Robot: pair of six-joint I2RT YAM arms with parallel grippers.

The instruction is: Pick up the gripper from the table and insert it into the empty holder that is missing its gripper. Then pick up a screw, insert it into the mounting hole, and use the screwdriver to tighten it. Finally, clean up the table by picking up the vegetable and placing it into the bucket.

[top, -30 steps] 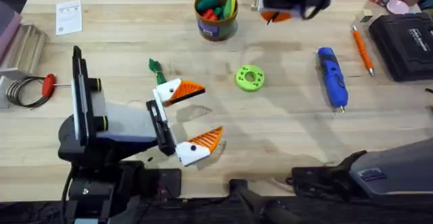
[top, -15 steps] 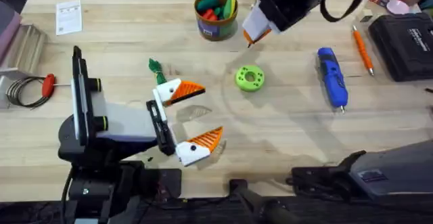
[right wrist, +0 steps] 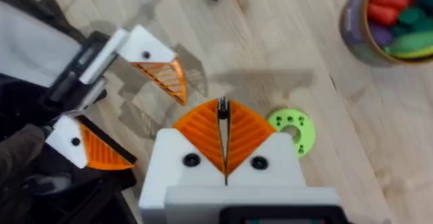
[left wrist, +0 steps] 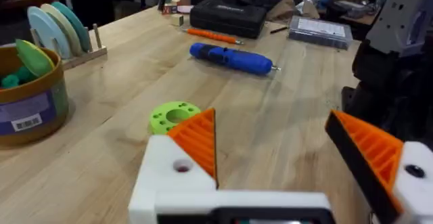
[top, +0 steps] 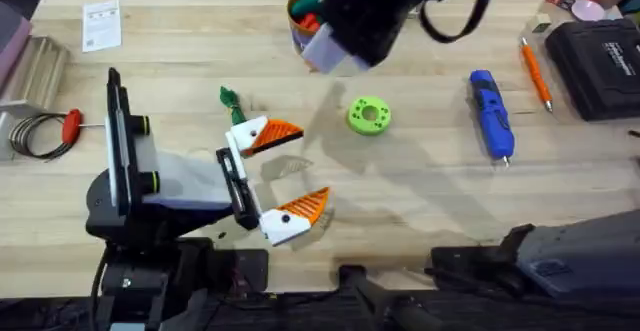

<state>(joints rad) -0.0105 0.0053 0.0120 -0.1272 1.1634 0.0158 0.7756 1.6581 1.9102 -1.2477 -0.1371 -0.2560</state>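
Left tool (top: 290,171): spread wide, empty, low over the desk (top: 180,41).
Right tool (right wrist: 223,132): pads pressed together, empty.
Vegetable (top: 230,102): on desk, beside left tool.
Bucket (left wrist: 30,105): far edge.
Risk: arms colliding near vegetable.

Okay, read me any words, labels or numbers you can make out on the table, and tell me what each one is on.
No text can be read.
White paper card: print too small.
Bucket: white barcode label, illegible.
Black case: faint lettering on lid, blurred.
Blue screwdriver: no readable marking.
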